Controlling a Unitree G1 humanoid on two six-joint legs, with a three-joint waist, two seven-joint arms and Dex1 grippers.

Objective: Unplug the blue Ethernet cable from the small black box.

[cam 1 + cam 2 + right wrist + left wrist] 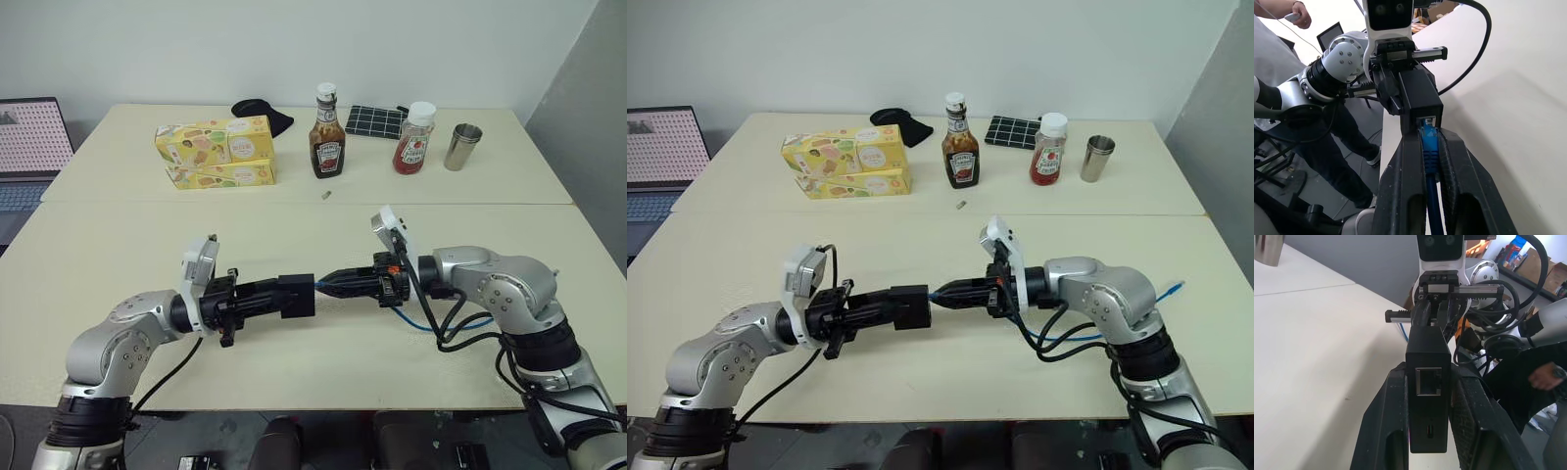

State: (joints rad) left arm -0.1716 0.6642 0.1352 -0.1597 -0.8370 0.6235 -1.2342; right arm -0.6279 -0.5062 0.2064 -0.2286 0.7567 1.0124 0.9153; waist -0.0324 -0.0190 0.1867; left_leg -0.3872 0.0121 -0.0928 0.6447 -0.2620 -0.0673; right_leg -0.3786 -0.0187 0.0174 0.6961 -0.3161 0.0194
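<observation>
Silver arms, black cables, white wrist cameras, black-fingered left pincer (263, 299).

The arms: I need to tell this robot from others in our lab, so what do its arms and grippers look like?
Both arms have rounded silver-grey shells with black ribbed sections near the shoulders. Loose black cables loop along each arm. A white camera module sits on each wrist. The left gripper and the right gripper are black, each with two long fingers bearing textured inner pads.

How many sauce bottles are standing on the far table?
2. A dark-sauce bottle stands right of the yellow boxes; a red ketchup bottle stands further right, beside the metal cup. None look hidden.
</observation>
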